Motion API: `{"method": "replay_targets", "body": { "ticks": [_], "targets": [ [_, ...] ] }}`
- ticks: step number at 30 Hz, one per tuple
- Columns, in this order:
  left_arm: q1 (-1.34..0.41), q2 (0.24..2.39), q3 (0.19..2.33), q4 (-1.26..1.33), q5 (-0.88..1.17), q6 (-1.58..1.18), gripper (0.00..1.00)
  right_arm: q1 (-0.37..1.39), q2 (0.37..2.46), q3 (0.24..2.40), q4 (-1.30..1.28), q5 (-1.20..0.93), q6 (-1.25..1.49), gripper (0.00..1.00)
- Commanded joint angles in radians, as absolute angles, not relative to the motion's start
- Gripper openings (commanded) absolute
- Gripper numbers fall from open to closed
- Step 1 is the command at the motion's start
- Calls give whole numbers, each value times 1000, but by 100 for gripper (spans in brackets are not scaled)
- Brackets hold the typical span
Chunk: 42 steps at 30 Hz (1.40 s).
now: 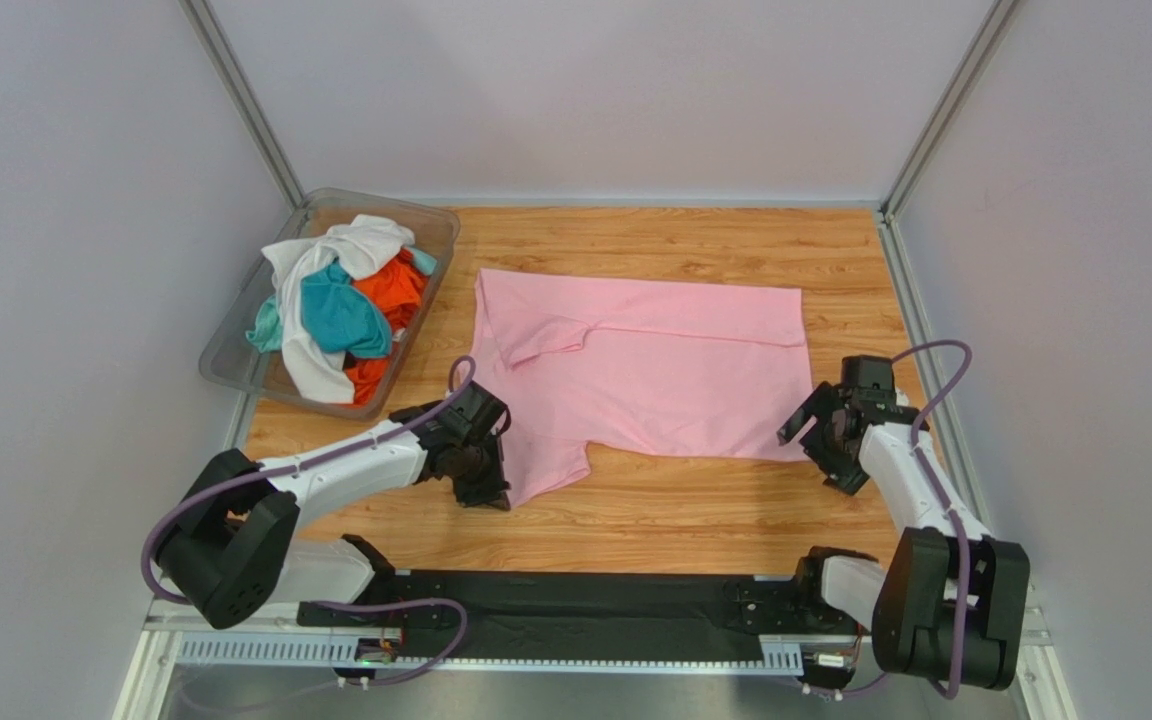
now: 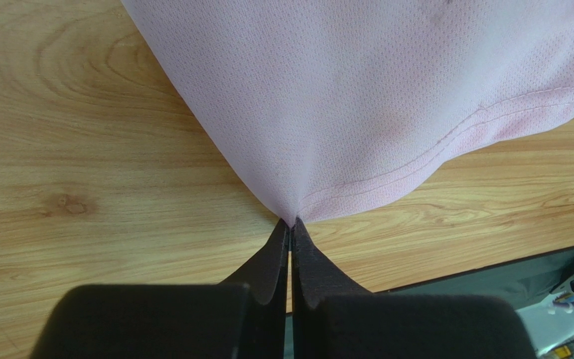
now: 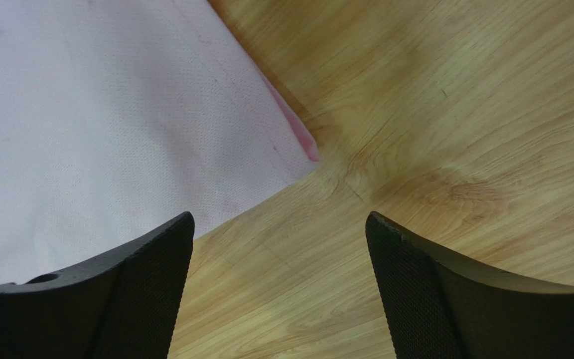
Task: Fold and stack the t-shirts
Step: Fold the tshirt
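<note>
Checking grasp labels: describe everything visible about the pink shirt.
The pink shirt is fine-mesh knit with stitched hems. It lies mostly flat on the wooden table, with one sleeve folded onto its front. The left gripper is shut on its near-left corner, tenting the cloth. The right gripper is open at its near-right corner.

Wooden table (image 1: 687,513), clear plastic bin (image 1: 438,231) at its far left corner, grey walls (image 1: 612,90)

Seen from above, the left claw (image 1: 483,483) covers the near corner of the pink shirt (image 1: 657,368), and the pinched cloth is buried between its pressed-together fingers. The heap of shirts (image 1: 339,308) in the bin (image 1: 432,228) hides its lower layers, so their number cannot be told. Both wrist views cut the pink shirt off at their edges
</note>
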<state>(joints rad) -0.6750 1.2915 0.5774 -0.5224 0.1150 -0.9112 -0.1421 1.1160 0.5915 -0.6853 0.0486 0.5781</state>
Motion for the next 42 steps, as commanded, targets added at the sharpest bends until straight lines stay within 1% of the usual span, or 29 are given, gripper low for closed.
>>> {"method": "replay_targets", "body": {
  "ticks": [1,2,3,4,6,8,9,12,15,16,18,19,22,26,28,30,31,34,40,42],
  "targets": [
    [-681,1302,580,-528,78,-896,0,-175,1152,577,-586,15,583,85],
    [-681,1301,580,-528,75,-896,0,-179,1176,577,-578,15,581,79],
    [-683,1301,580,-526,72,-894,0,-186,1189,577,-575,15,575,77],
    [-681,1298,580,-525,72,-896,0,-187,1203,577,-566,15,574,72],
    [-681,1301,580,-526,71,-894,0,-192,1233,578,-560,18,572,69],
    [-683,1302,581,-525,71,-890,0,-193,1252,583,-551,18,571,61],
    [-681,1302,581,-523,69,-890,0,-193,1270,584,-548,15,572,60],
    [-681,1305,581,-525,66,-888,0,-193,1298,587,-540,21,575,50],
    [-681,1305,581,-525,66,-887,0,-195,1312,588,-538,32,577,44],
    [-681,1307,581,-525,64,-888,0,-195,1315,588,-538,31,577,39],
    [-681,1308,580,-522,58,-891,0,-195,1319,588,-537,32,580,36],
    [-681,1312,580,-520,58,-891,0,-195,1321,588,-535,31,578,32],
    [-681,1312,580,-520,52,-891,0,-196,1333,597,-531,26,580,28],
    [-681,1302,578,-520,51,-891,0,-196,1356,604,-523,20,580,26],
    [-681,1296,577,-520,46,-893,0,-196,1359,606,-520,15,577,21],
    [-683,1295,578,-520,44,-893,0,-196,1364,607,-517,15,577,18],
    [-681,1293,578,-520,43,-891,0,-196,1365,607,-515,14,575,11],
    [-681,1286,581,-529,49,-893,0,-196,1345,606,-532,15,571,2],
    [-681,1204,565,-580,54,-905,0,-196,1224,597,-621,15,569,1],
    [-681,1171,552,-600,61,-908,0,-196,1184,586,-641,-28,565,2]
  ]
}}
